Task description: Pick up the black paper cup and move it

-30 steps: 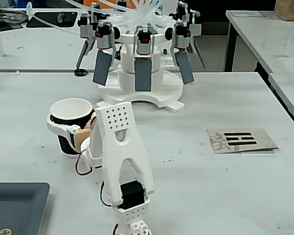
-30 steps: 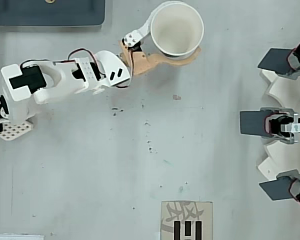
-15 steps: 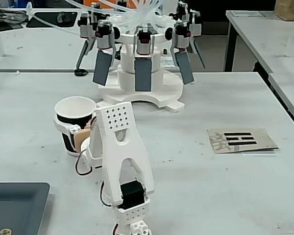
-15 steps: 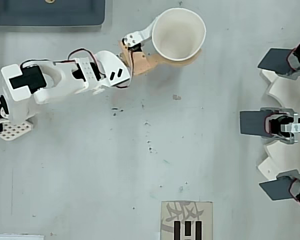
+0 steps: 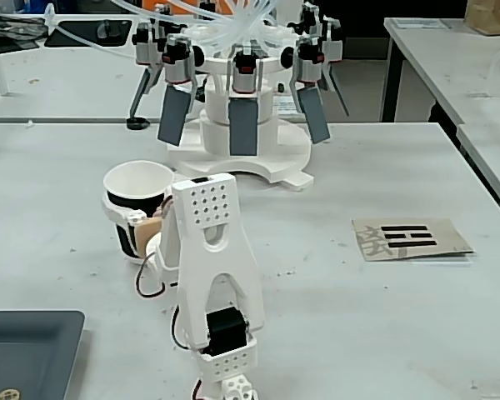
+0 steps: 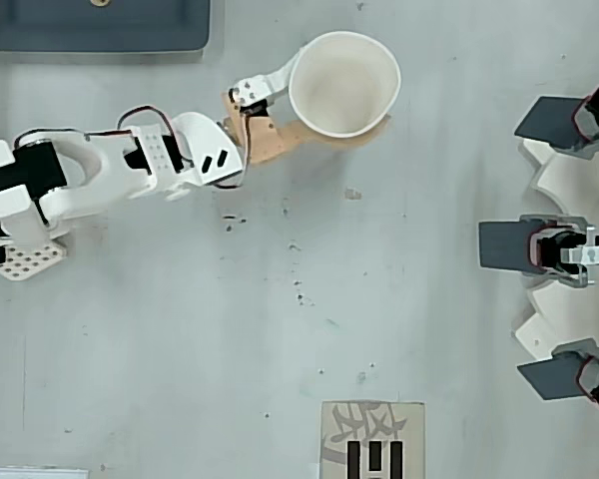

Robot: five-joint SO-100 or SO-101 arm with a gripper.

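The black paper cup (image 5: 119, 207) stands upright at the left of the table, with a black outside, a white rim and a white inside (image 6: 344, 80). My gripper (image 5: 147, 230) reaches it from the near side and holds it between its jaws. In the overhead view the gripper (image 6: 337, 98) has its white finger (image 6: 270, 84) against one side of the cup and its tan finger (image 6: 280, 138) along the other side. The cup's base is close to the tabletop; I cannot tell whether it is touching.
A white stand with several grey paddles (image 5: 243, 125) fills the back of the table (image 6: 569, 249). A dark grey tray (image 5: 25, 350) lies at the near left (image 6: 100, 25). A cardboard card with black marks (image 5: 408, 239) lies to the right (image 6: 372, 439).
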